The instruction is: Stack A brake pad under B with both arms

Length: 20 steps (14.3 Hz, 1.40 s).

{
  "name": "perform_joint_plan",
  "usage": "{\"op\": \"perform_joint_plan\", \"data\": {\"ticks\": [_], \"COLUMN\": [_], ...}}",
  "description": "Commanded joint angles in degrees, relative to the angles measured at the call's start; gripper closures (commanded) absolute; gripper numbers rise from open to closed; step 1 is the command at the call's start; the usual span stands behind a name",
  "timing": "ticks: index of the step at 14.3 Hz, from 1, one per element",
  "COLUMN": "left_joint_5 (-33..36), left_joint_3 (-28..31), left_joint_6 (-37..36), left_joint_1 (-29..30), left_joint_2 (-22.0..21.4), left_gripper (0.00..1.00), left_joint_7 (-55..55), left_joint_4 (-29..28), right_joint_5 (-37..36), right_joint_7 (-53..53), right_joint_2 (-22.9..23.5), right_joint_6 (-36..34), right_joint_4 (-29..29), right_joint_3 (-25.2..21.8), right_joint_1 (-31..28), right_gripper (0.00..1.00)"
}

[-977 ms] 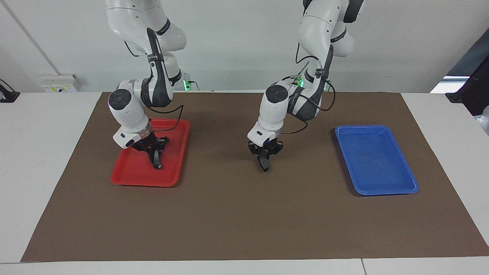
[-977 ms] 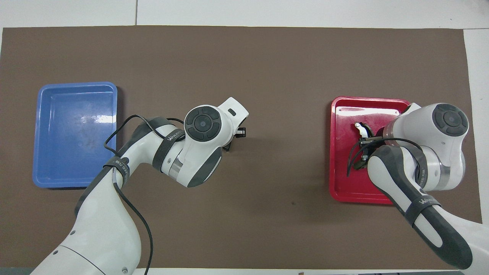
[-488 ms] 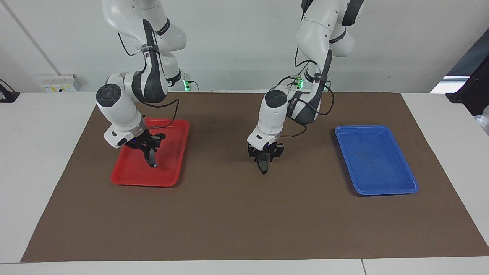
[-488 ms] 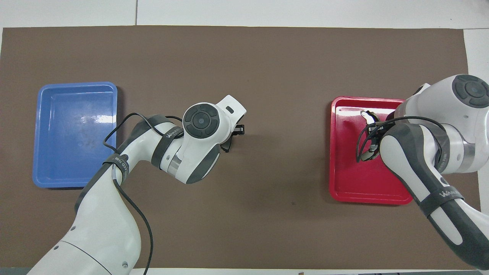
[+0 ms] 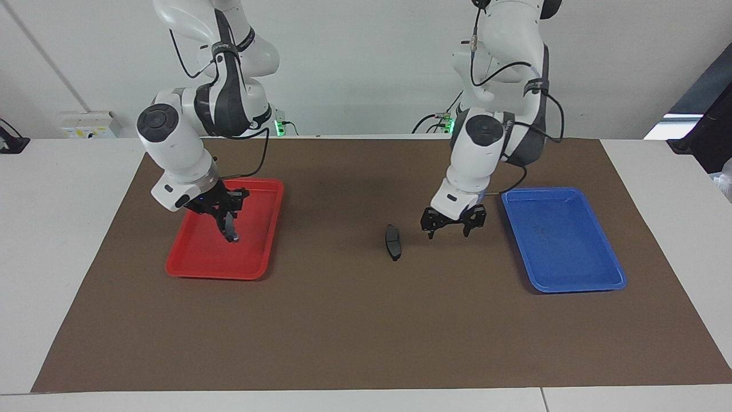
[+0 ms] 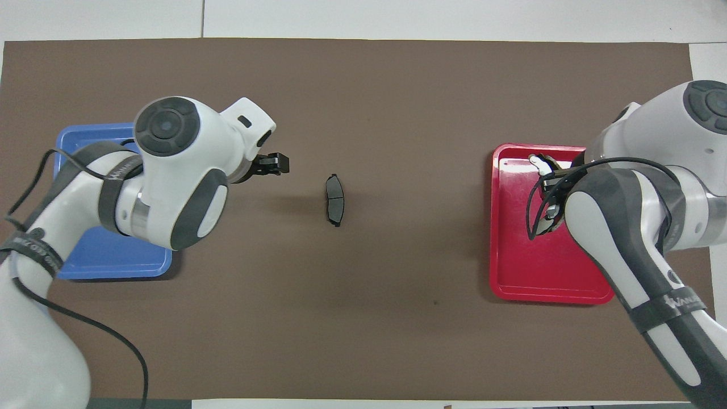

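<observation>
- The short A brake pad (image 5: 392, 241) lies flat on the brown mat (image 5: 354, 320), centre of the facing frame and just above centre in the overhead one (image 6: 334, 199), with nothing touching it.
- The left gripper (image 5: 453, 223) hangs over the mat just right of the pad in the facing view, between the pad and the blue tray (image 5: 600, 283); its fingers are spread and hold nothing.
- The right gripper (image 5: 227, 220), at the left of the facing frame, hangs over the red tray (image 5: 189, 266), pinching a dark piece, B (image 5: 230, 229), clear of the tray floor.
- In the overhead view the right gripper (image 6: 548, 193) sits at the upper right, over the red tray (image 6: 539, 278).
</observation>
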Motion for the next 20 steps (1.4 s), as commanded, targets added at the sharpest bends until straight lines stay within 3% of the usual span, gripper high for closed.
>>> {"op": "perform_joint_plan", "data": {"ticks": [1, 4, 6, 8, 10, 11, 14, 20], "left_joint_5": [0.9, 0.9, 0.46, 0.2, -0.07, -0.15, -0.15, -0.24], "left_joint_3": [-0.67, -0.67, -0.5, -0.32, -0.32, -0.32, -0.32, -0.41], "left_joint_6": [-4.22, -8.26, -10.63, -16.5, -22.83, -25.21, -28.13, -29.37], "left_joint_1": [8.12, 15.68, 20.17, 22.38, 23.35, 23.88, 23.88, 24.32], "left_joint_2": [-4.96, -9.43, -12.69, -13.14, -12.01, -11.04, -10.95, -13.23], "left_gripper": [0.01, 0.01, 0.01, 0.01, 0.01, 0.01, 0.01, 0.0], "left_joint_7": [9.08, 15.33, 18.67, 20.27, 21.67, 22.46, 22.56, 24.14], "left_joint_4": [-1.97, -1.54, -0.93, 3.71, 10.39, 12.85, 15.08, 11.31], "right_joint_5": [0.29, 0.37, 0.29, -0.67, -0.77, -0.86, -1.21, -1.74], "right_joint_7": [8.82, 18.09, 23.26, 27.49, 29.87, 30.4, 30.32, 30.23], "right_joint_2": [2.86, 8.29, 14.35, 21.38, 25.44, 26.24, 26.34, 26.42], "right_joint_6": [-1.49, -0.96, 1.48, 5.44, 10.7, 14.47, 16.62, 21.0], "right_joint_4": [5.85, 12.96, 17.71, 21.76, 22.66, 22.66, 21.61, 18.98], "right_joint_3": [6.46, 6.66, 6.66, 6.66, 6.57, 6.57, 6.57, 6.57], "right_joint_1": [2.2, 11.59, 16.52, 21.87, 25.5, 25.51, 25.68, 24.8], "right_gripper": [1.0, 1.0, 1.0, 1.0, 1.0, 1.0, 1.0, 1.0]}}
